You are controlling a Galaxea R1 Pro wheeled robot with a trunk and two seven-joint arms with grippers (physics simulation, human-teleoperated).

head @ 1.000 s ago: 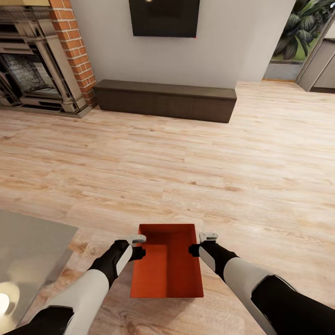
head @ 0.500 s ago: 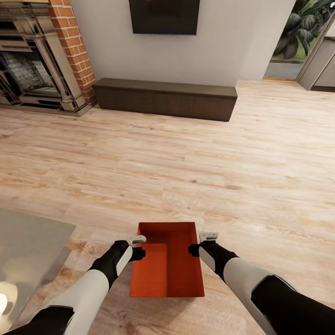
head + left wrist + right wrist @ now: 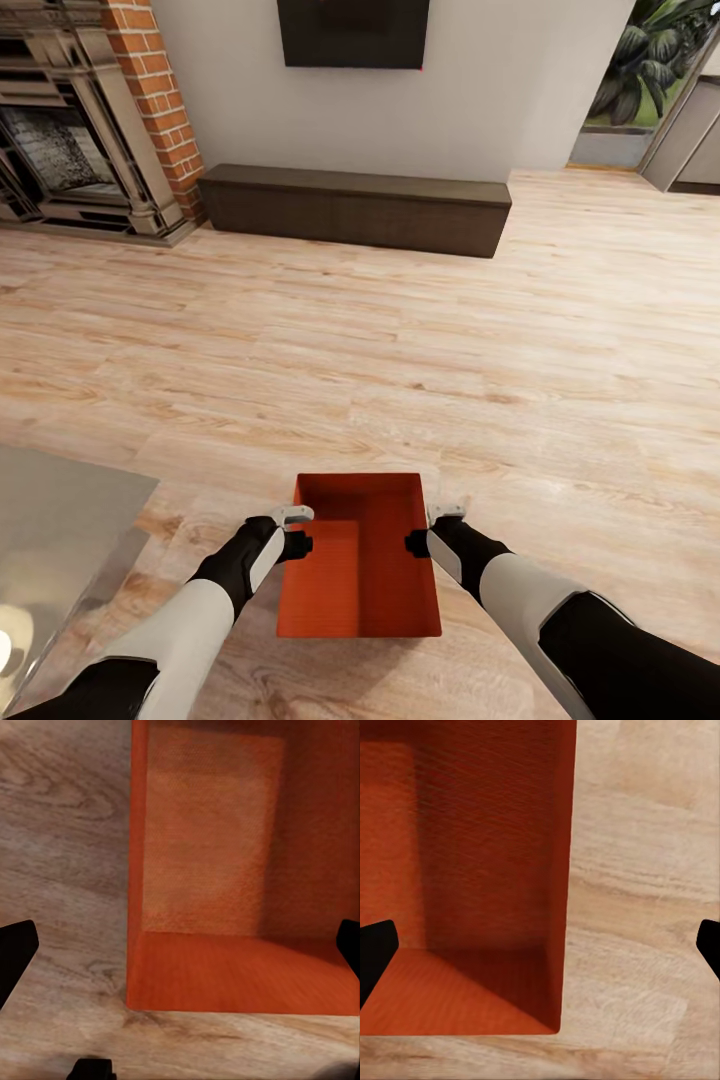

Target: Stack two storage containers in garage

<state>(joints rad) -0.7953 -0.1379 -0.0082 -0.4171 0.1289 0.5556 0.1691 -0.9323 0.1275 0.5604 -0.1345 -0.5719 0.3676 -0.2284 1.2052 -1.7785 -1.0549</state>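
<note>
Left tool (image 3: 298,531) and right tool (image 3: 428,527) each straddle a long wall of the red-orange storage container (image 3: 358,575), fingers spread wide, over the wood-plank floor (image 3: 400,330). Judged light, rigid, thin-walled; take hold at opposite rims, mid-length, since smooth walls may slip.

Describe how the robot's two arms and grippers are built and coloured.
Both arms have glossy white forearm shells between black joint segments. The left gripper and right gripper are black with light grey caps. The wrist views show dark, flat fingertips. No cables or markings are visible.

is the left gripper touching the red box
Cannot tell. In the left wrist view the left gripper has its fingers spread wide, straddling the storage container's side wall; neither fingertip plainly presses it.
</note>
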